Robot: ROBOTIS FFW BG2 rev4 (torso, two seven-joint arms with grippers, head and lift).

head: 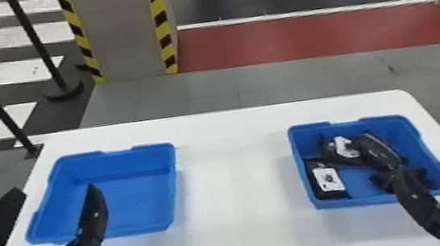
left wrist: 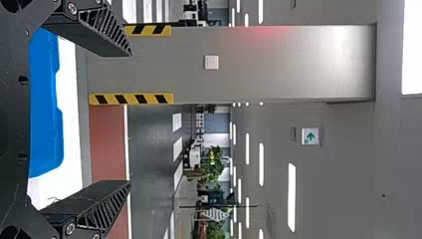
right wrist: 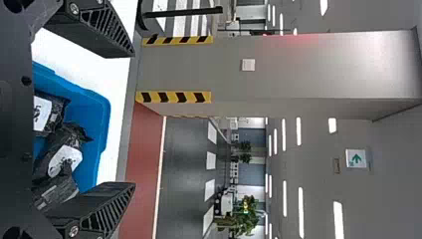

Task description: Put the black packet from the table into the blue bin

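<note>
Black packets (head view): in right-hand blue bin, near table's right edge; task's own one uncertain.
Left gripper (left wrist view): wide open, empty.
Right gripper (right wrist view): likewise.
Placement: apparently complete; both grippers already raised well above the bins.

smooth white table, blue plastic bins, wrinkled black plastic packets, smooth grey pillar
</note>
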